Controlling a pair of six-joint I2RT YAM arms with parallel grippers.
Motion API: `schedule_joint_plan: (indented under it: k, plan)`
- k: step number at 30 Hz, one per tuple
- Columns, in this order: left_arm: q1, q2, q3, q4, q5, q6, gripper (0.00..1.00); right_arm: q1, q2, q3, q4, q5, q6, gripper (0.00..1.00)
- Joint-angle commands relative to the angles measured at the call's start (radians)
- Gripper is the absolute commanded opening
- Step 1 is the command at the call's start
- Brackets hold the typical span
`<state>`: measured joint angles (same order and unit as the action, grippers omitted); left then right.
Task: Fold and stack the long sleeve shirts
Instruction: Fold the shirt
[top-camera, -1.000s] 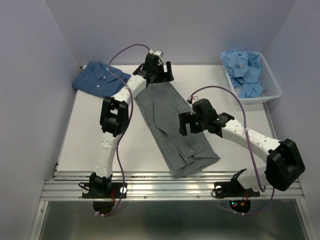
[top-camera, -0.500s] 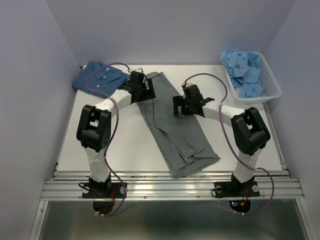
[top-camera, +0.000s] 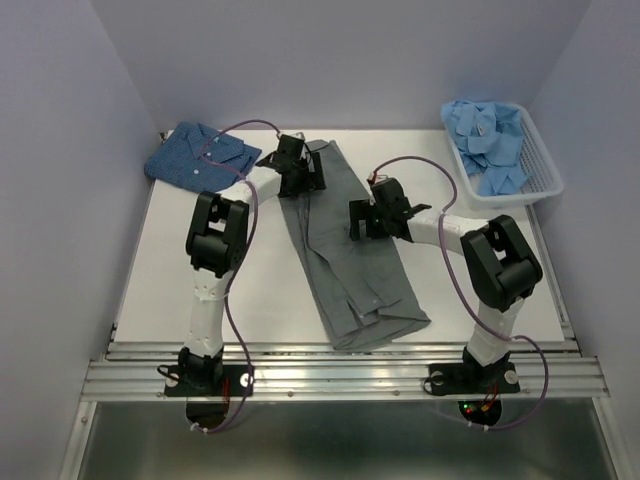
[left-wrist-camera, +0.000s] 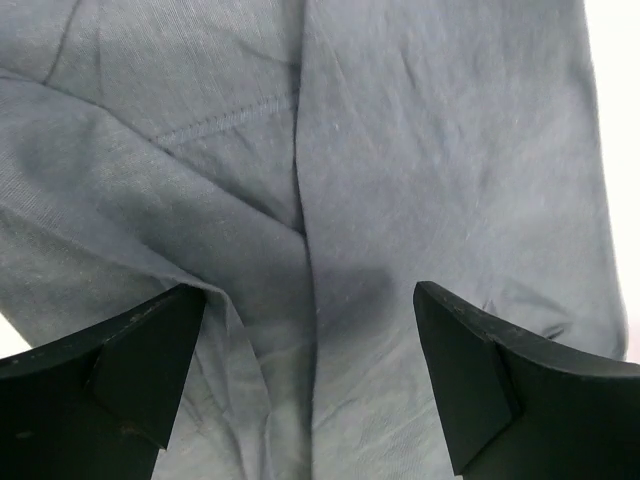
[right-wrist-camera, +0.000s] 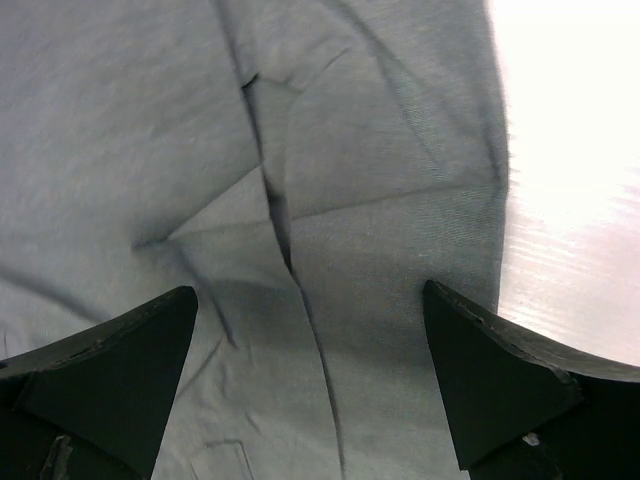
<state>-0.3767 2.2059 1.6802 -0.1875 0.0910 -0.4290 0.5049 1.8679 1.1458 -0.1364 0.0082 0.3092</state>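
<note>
Light blue shirts in white basket

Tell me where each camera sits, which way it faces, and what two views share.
Top external: above and behind the bases, facing down at the table; the left arm and right arm show whole.
Left wrist: on the left arm, facing down close at the grey shirt; its two fingers show below.
Right wrist: on the right arm, facing down at the shirt's edge and the table; its fingers show too.
Shared: both wrist views show the grey shirt.
</note>
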Motion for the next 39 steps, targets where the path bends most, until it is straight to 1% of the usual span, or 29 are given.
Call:
schedule_joint_plan:
  k: [1, 2, 3, 4, 6, 7, 9, 10, 12, 13, 14, 16, 19, 20, 22, 24, 26, 28, 30, 33, 35, 39]
  plan:
    - [-0.002, 0.142, 0.162, -0.102, 0.042, 0.044, 0.99, -0.003, -0.029, -0.067, 0.012, -0.134, 0.051, 1.00]
    - [-0.002, 0.170, 0.255, -0.118, 0.050, 0.053, 0.99, -0.003, -0.033, -0.075, 0.017, -0.146, 0.057, 1.00]
    - [-0.002, 0.231, 0.306, -0.139, 0.053, 0.064, 0.99, -0.003, -0.039, -0.083, 0.017, -0.154, 0.070, 1.00]
    - [-0.002, 0.267, 0.417, -0.183, 0.056, 0.070, 0.99, -0.003, -0.052, -0.096, 0.015, -0.169, 0.076, 1.00]
    - [-0.001, 0.355, 0.531, -0.240, 0.071, 0.076, 0.99, -0.003, -0.065, -0.118, 0.026, -0.186, 0.094, 1.00]
    - [-0.002, 0.383, 0.621, -0.250, 0.084, 0.078, 0.99, -0.003, -0.075, -0.141, 0.035, -0.221, 0.096, 1.00]
    - [-0.002, 0.425, 0.677, -0.256, 0.127, 0.067, 0.99, -0.003, -0.073, -0.152, 0.046, -0.225, 0.103, 1.00]
    - [-0.002, 0.423, 0.682, -0.245, 0.141, 0.064, 0.99, -0.003, -0.069, -0.150, 0.038, -0.185, 0.106, 1.00]
    - [-0.001, 0.388, 0.639, -0.216, 0.144, 0.055, 0.99, -0.003, -0.058, -0.136, 0.017, -0.133, 0.114, 1.00]
    - [0.001, 0.370, 0.607, -0.186, 0.132, 0.049, 0.99, -0.003, -0.052, -0.127, 0.005, -0.067, 0.117, 1.00]
    - [0.001, 0.353, 0.552, -0.176, 0.104, 0.046, 0.99, -0.003, -0.047, -0.118, -0.005, -0.044, 0.119, 1.00]
    - [0.009, 0.315, 0.514, -0.176, 0.076, 0.042, 0.99, -0.003, -0.038, -0.097, -0.020, -0.014, 0.114, 1.00]
    - [0.030, 0.287, 0.489, -0.223, -0.014, 0.024, 0.99, -0.003, -0.033, -0.084, -0.022, -0.013, 0.097, 1.00]
    - [0.042, 0.273, 0.478, -0.233, -0.058, 0.022, 0.99, -0.003, -0.030, -0.083, -0.023, 0.021, 0.079, 1.00]
    - [0.059, 0.255, 0.457, -0.244, -0.077, 0.021, 0.99, -0.029, -0.015, -0.060, -0.034, 0.044, 0.064, 1.00]
    - [0.087, 0.224, 0.405, -0.233, -0.074, 0.022, 0.99, -0.063, 0.000, -0.043, -0.045, 0.033, 0.042, 1.00]
    - [0.101, 0.207, 0.356, -0.193, -0.057, 0.027, 0.99, -0.063, 0.014, -0.017, -0.052, 0.039, 0.033, 1.00]
    - [0.108, 0.201, 0.349, -0.170, -0.016, 0.044, 0.99, -0.063, 0.013, -0.009, -0.052, 0.006, 0.007, 1.00]
    - [0.104, 0.215, 0.374, -0.156, 0.044, 0.061, 0.99, -0.063, 0.011, -0.003, -0.043, -0.061, -0.008, 1.00]
    - [0.091, 0.241, 0.440, -0.162, 0.090, 0.075, 0.99, -0.063, 0.017, 0.006, -0.034, -0.170, -0.007, 1.00]
    - [0.087, 0.244, 0.480, -0.170, 0.096, 0.078, 0.99, -0.063, 0.011, 0.008, -0.032, -0.185, -0.010, 1.00]
    - [0.082, 0.196, 0.483, -0.179, 0.076, 0.079, 0.99, -0.063, -0.044, 0.018, -0.035, -0.180, -0.042, 1.00]
